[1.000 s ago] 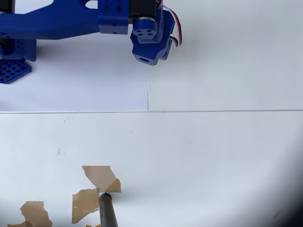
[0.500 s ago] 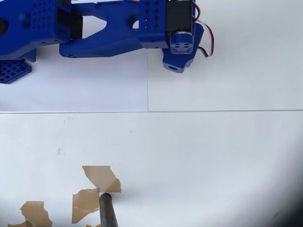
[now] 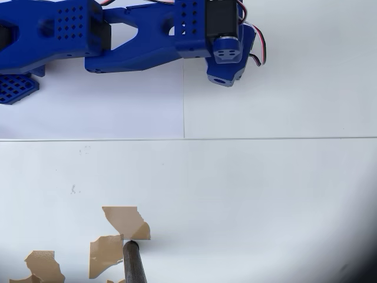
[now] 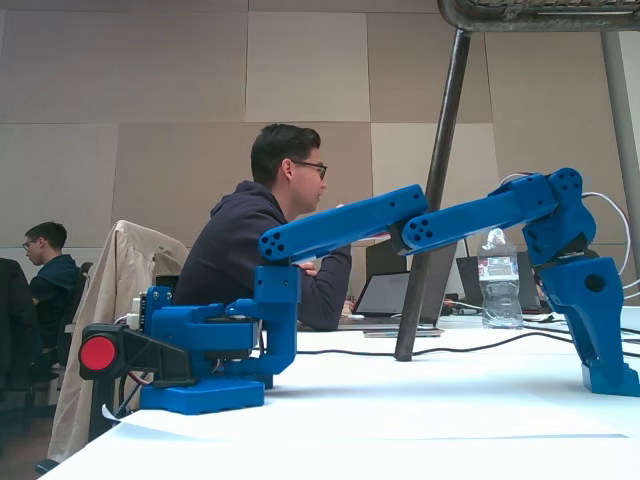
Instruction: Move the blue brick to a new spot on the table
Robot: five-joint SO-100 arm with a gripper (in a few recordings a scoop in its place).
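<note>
Blue plastic arm [image 3: 147, 35] shifted right in the overhead view, jaws' state impossible to tell, tip resting on smooth white table [image 3: 235, 188].

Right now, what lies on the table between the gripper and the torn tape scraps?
In the overhead view, only bare white table crossed by a thin seam line separates the gripper from the tape scraps.
</note>
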